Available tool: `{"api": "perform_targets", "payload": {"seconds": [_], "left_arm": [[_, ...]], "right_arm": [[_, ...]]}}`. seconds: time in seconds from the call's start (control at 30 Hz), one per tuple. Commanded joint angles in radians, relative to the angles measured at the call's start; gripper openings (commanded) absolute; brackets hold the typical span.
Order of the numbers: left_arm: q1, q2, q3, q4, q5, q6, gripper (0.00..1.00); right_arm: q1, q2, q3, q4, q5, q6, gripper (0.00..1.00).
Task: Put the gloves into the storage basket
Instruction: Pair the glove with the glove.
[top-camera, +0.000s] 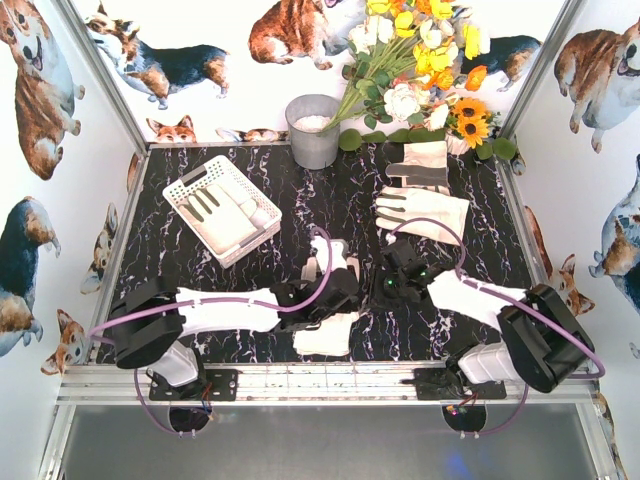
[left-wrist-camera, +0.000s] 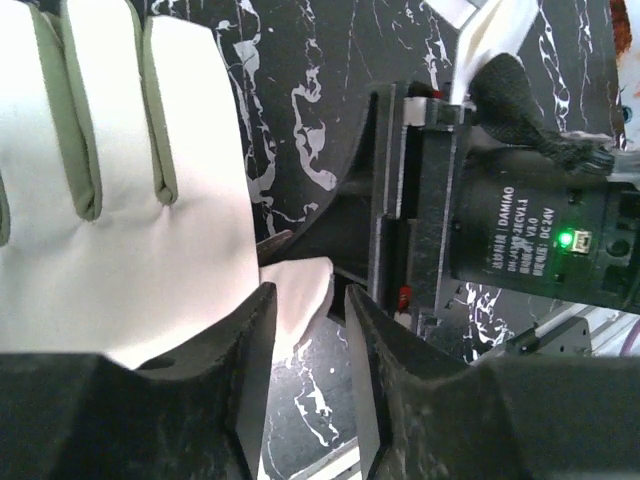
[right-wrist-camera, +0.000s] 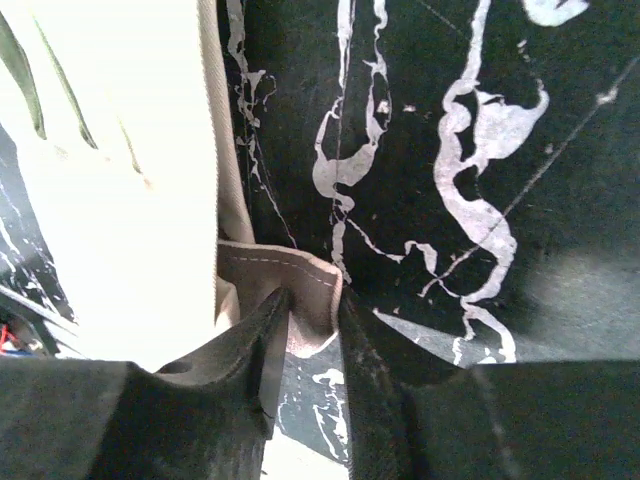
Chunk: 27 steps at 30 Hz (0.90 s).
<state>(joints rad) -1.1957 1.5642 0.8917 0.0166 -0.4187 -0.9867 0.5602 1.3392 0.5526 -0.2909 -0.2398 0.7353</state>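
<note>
Closest to me, two arms, one left and one right, reach in over the black marbled table (top-camera: 170, 265) and meet near its middle. The left gripper (left-wrist-camera: 308, 295) has its jaws slightly parted around the edge of a cream glove (left-wrist-camera: 130, 250) with grey-green finger strips. The fabric rests against one jaw with a sliver of gap at the other, so I cannot tell whether it grips or has let go. The right gripper (right-wrist-camera: 313, 297) has its jaws slightly parted around a stitched cuff corner (right-wrist-camera: 285, 268), with cloth touching both jaws. From above, two white glove pieces show at the grippers: a near piece (top-camera: 325, 337) toward the rail and a second piece (top-camera: 338, 255) just past the left gripper. The black gripper covers the join, so I cannot tell whether that is one glove or two. Further back on the right, two more gloves lie flat on the table, outside the basket. The mid-right glove (top-camera: 420, 212) has its fingers spread, and the far glove (top-camera: 425, 165) lies just beyond it, by the flowers (top-camera: 420, 60). Back left is one storage basket (top-camera: 256, 241), white lattice, set at an angle. It holds at least one basket glove (top-camera: 205, 205) with dark finger strips, plus more white fabric beside it, so the count inside is unclear. Against the back wall stand one grey bucket (top-camera: 313, 130) and one bunch of flowers.
</note>
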Motion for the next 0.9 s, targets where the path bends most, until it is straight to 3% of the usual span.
{"api": "perform_targets", "payload": {"seconds": [0.0, 0.13, 0.33, 0.63, 0.87], "left_arm": [[-0.005, -0.083, -0.033, 0.022, -0.05, -0.019, 0.36], [-0.005, -0.187, -0.057, -0.029, -0.066, 0.022, 0.55], [0.023, -0.32, -0.08, -0.206, -0.061, 0.061, 0.69], [0.146, -0.458, -0.26, -0.281, 0.047, 0.01, 0.62], [0.222, -0.543, -0.405, -0.19, 0.182, -0.047, 0.55]], "right_arm": [[-0.003, -0.057, 0.02, -0.1, 0.107, -0.028, 0.34], [-0.013, -0.135, 0.041, -0.212, 0.177, -0.049, 0.45], [-0.04, -0.265, 0.078, -0.334, 0.232, -0.056, 0.55], [-0.04, -0.413, 0.015, -0.234, 0.061, 0.04, 0.55], [-0.04, -0.331, -0.016, -0.156, -0.02, 0.054, 0.45]]}}
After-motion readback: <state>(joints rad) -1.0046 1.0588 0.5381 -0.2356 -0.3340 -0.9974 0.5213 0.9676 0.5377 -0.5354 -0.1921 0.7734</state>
